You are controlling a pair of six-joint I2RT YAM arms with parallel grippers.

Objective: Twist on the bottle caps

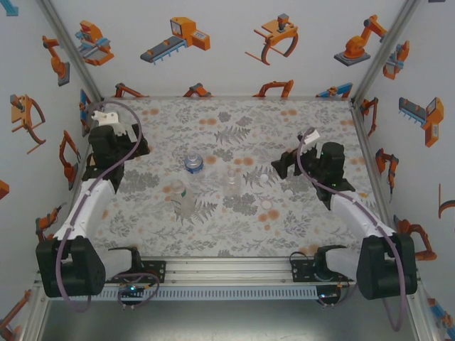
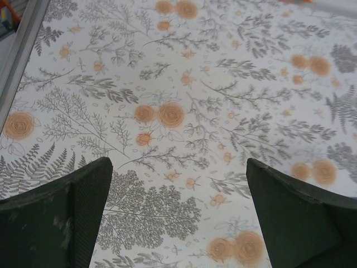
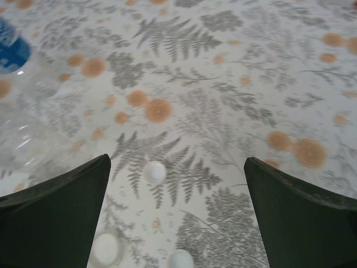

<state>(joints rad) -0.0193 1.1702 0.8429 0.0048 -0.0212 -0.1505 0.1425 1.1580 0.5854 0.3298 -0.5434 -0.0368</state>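
Right fingers (image 3: 56,218) gape above small, round, plain white bottle caps (image 3: 155,172).

No readable text, even on the blue bottle label (image 3: 11,53).

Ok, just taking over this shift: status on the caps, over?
Left gripper open, empty, over bare cloth. Right gripper open, empty, over the caps. Three caps loose on cloth, bottles uncapped. Nothing blocking.

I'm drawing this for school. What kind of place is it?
Probably a robot practice booth, not a home: two robot arms bolted to a flowery table, metal frame posts, and walls covered in robot pictures.
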